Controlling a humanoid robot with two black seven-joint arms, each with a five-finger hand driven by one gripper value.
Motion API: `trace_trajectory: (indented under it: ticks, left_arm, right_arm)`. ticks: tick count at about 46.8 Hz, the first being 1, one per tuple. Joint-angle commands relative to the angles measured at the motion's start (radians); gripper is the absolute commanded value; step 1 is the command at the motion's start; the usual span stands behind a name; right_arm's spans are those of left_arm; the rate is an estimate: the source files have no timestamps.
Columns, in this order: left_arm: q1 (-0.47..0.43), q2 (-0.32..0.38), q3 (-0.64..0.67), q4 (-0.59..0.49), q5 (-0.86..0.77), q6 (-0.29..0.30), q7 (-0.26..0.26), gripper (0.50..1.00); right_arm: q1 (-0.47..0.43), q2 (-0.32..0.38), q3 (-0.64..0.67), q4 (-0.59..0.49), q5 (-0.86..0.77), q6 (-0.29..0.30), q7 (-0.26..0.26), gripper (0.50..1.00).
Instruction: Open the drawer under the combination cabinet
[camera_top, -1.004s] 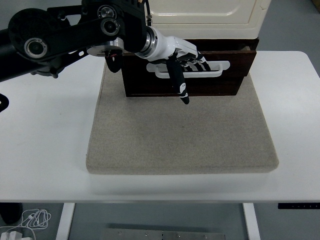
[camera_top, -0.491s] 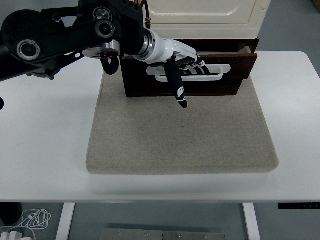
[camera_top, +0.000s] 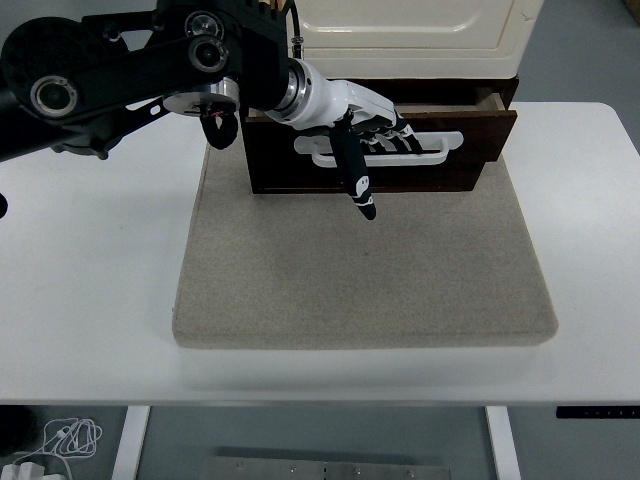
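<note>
Fingers (camera_top: 385, 128) of left hand (camera_top: 362, 120) hooked in white handle (camera_top: 430, 146), dark drawer (camera_top: 440, 165) slightly out, thumb pointing down

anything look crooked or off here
The drawer sits about straight: both ends are pulled out about evenly, leaving a gap under the cabinet. The left hand has its fingers hooked in the handle.
</note>
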Motion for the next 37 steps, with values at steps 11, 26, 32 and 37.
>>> trace_trajectory:
  ticks: [11, 26, 32, 37]
  left_arm:
    - [-0.001, 0.003, -0.013, -0.003, -0.009, -0.026, 0.0, 1.0]
    - [-0.001, 0.011, -0.014, -0.028, -0.01, -0.034, 0.0, 1.0]
    - [-0.001, 0.014, -0.014, -0.032, -0.023, -0.045, 0.0, 1.0]
    - [-0.001, 0.014, -0.014, -0.041, -0.024, -0.045, 0.0, 1.0]
  right_arm:
    - [0.0, 0.0, 0.0, -0.001, 0.0, 0.0, 0.0, 0.928]
    - [0.0, 0.0, 0.0, 0.001, 0.0, 0.0, 0.0, 0.928]
    - [0.0, 0.0, 0.0, -0.001, 0.0, 0.0, 0.0, 0.928]
    - [0.0, 0.0, 0.0, -0.001, 0.0, 0.0, 0.0, 0.928]
